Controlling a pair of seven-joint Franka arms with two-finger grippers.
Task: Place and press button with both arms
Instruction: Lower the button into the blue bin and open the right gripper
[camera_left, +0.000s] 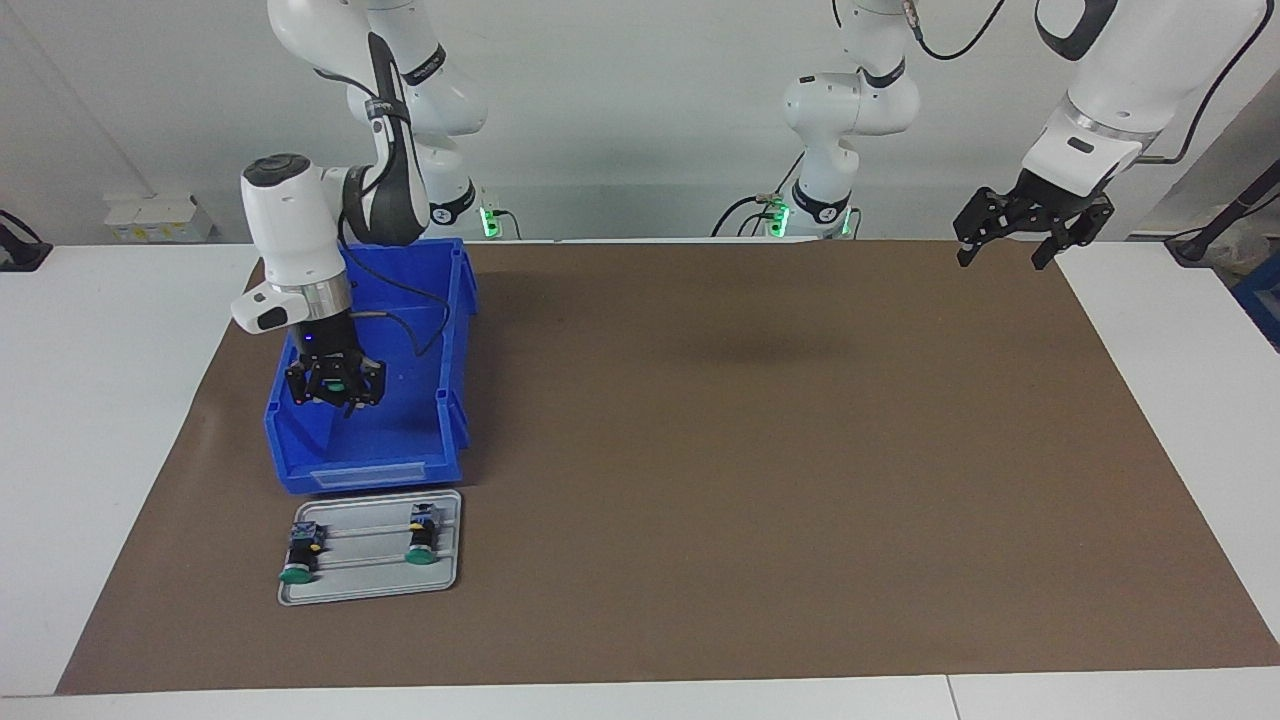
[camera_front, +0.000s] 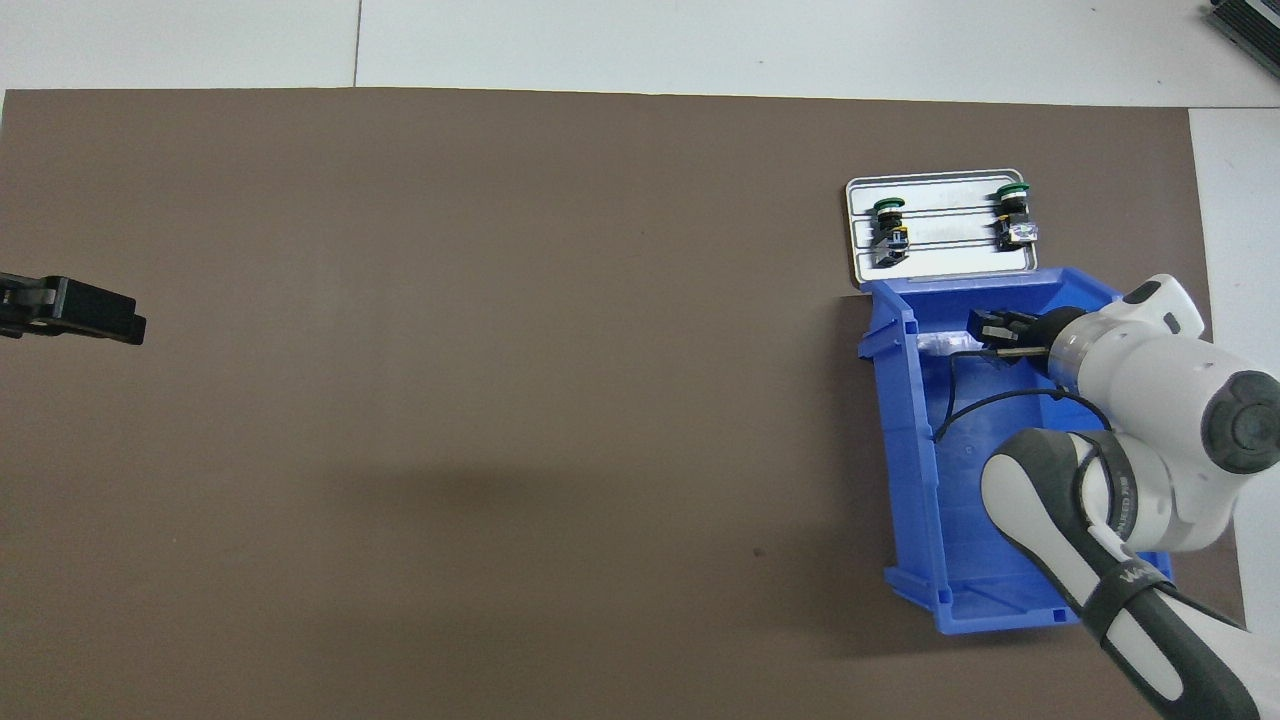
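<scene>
My right gripper (camera_left: 338, 396) reaches down inside the blue bin (camera_left: 370, 470), at the end of the bin closest to the tray. Its fingertips are shut on a button (camera_left: 339, 381), whose green cap shows between them. In the overhead view the right gripper (camera_front: 992, 330) is partly covered by its own wrist, and the held button is hidden. Two more buttons (camera_left: 300, 552) (camera_left: 422, 535) lie on a small grey tray (camera_left: 370, 585), green caps pointing away from the robots. My left gripper (camera_left: 1030, 235) hangs open and empty above the mat at the left arm's end, waiting.
The tray (camera_front: 950, 262) lies against the blue bin (camera_front: 910, 450), farther from the robots than it, at the right arm's end. A brown mat (camera_left: 750, 450) covers most of the white table. A black cable loops from the right wrist into the bin.
</scene>
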